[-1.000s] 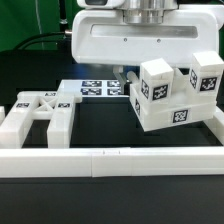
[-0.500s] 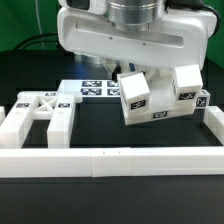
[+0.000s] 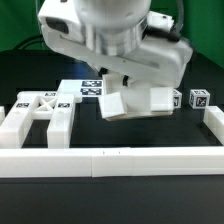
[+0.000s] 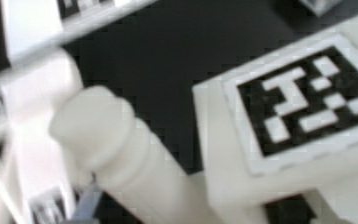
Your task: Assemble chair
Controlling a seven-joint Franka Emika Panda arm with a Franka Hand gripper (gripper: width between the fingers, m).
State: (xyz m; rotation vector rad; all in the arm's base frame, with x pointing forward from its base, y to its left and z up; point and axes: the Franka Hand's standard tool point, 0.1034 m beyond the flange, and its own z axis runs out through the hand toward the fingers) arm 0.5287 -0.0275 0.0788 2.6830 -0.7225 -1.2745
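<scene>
Exterior view, from its left to its right.

1. Chair side frame [image 3: 35, 110]: white, with a crossed brace on top. It stands on the black table [image 3: 90, 135] at the view's left, just behind the front rail [image 3: 110, 160]. I am not touching it.

2. Marker board [image 3: 85, 88]: lies flat on the table behind and to the right of the side frame, with several tags showing. The held chair block assembly covers its right end.

3. Pincer [image 3: 128, 82]: hangs under my wrist at the middle of the view. Its black fingertips show below my housing. It is closed on the chair block assembly [image 3: 135, 100], which hangs tilted and clear of the table, well apart from the side frame. I see no tag on the side that faces this camera.

4. Small tagged piece [image 3: 200, 98]: white, just right of the held assembly, tag facing the camera. I cannot tell whether the two touch.

5. Right rail [image 3: 212, 125]: runs back from the front rail's right end, close beside the small tagged piece.

Wrist view: heavily blurred. A large tag [image 4: 309, 95] sits on a flat white face close to the lens, with a rounded white post [image 4: 114, 150] beside it over dark table. I cannot tell which part the post belongs to.
</scene>
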